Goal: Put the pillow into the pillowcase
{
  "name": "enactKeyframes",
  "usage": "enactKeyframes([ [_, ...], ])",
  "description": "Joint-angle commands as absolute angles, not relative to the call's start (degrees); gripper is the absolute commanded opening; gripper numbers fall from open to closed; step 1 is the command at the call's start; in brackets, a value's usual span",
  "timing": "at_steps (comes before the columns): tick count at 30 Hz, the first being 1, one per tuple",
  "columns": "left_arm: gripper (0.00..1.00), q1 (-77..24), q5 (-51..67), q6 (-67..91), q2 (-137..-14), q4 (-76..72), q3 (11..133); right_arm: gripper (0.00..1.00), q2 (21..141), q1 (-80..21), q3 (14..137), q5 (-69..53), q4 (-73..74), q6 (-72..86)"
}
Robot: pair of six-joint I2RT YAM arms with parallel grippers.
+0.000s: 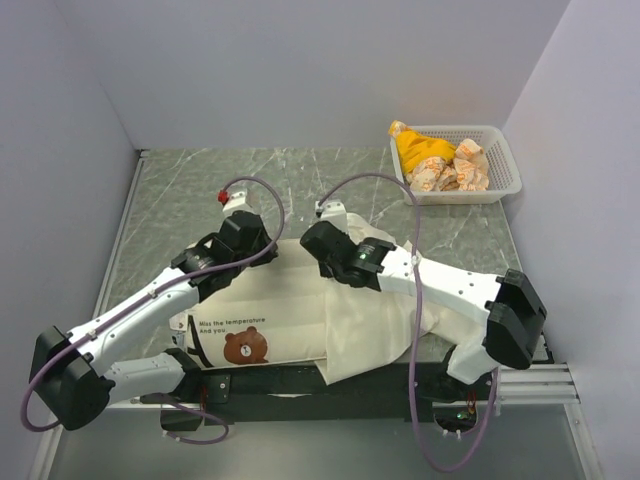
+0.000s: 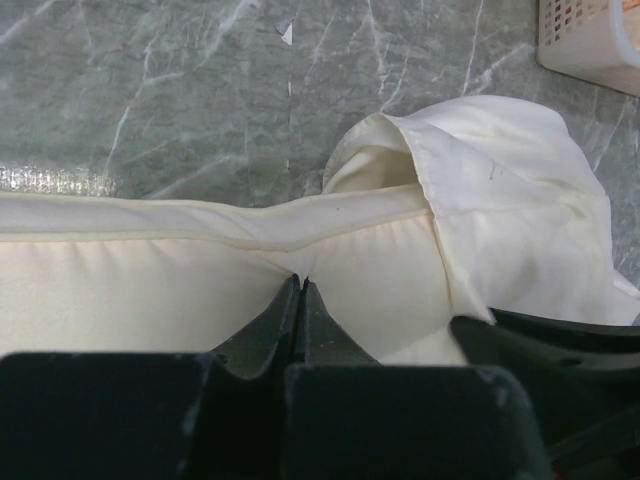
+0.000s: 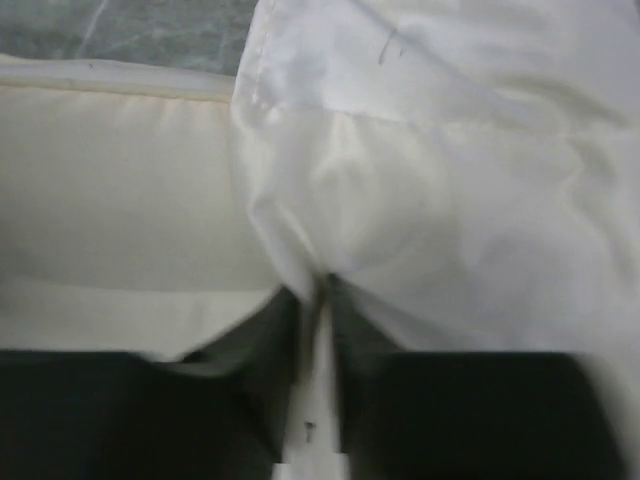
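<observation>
two arms over a pillow partly sleeved in its case, seen from above and from both wrists. the left gripper (image 2: 300,288) is clenched, its fingers pressed flat together with no gap; the tips dig into the padded body of the pillow (image 2: 130,280), and creases in the cover run in toward them as if a pinch of cloth is caught. just ahead of these tips lies the pillow's flat stitched edge, and beyond that the grey marbled table (image 1: 200,190). to the right of the left gripper the pillowcase (image 2: 500,190) begins: its open hem stands up in a loose arch over the pillow's edge, and the limp cloth covers the pillow from there on. the right gripper (image 3: 318,295) has its jaws drawn nearly together, grasping a thin fold of the pillowcase that shows as a pale strip between the fingers. the hem of the case runs just ahead and to the left of this gripper, with bare pillow further left. in the top view the pillow is held up off the table at the grippers, the uncovered end showing the brown bear print (image 1: 246,346) behind the left gripper, toward the arm bases. a white basket (image 1: 505,185) with yellow and wrapped items stands well ahead of the right gripper.
</observation>
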State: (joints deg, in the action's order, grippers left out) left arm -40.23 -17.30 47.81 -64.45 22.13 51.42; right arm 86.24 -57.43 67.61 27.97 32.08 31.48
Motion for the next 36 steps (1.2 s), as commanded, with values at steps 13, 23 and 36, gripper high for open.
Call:
enactKeyframes([
  [13, 0.01, -21.5, 2.3, 52.8, -77.2, 5.8, 57.0, 0.0, 99.0, -65.8, 88.5, 17.3, 32.4, 31.5],
  [23, 0.69, -18.7, 4.9, 48.2, -78.2, 9.7, 64.0, 0.32, 95.4, -48.9, 82.6, 8.2, 28.3, 25.9],
  [36, 0.99, -8.4, -32.3, 62.8, -49.0, 36.9, 40.5, 0.82, 78.3, -58.0, 68.7, 18.2, 27.8, 30.1],
])
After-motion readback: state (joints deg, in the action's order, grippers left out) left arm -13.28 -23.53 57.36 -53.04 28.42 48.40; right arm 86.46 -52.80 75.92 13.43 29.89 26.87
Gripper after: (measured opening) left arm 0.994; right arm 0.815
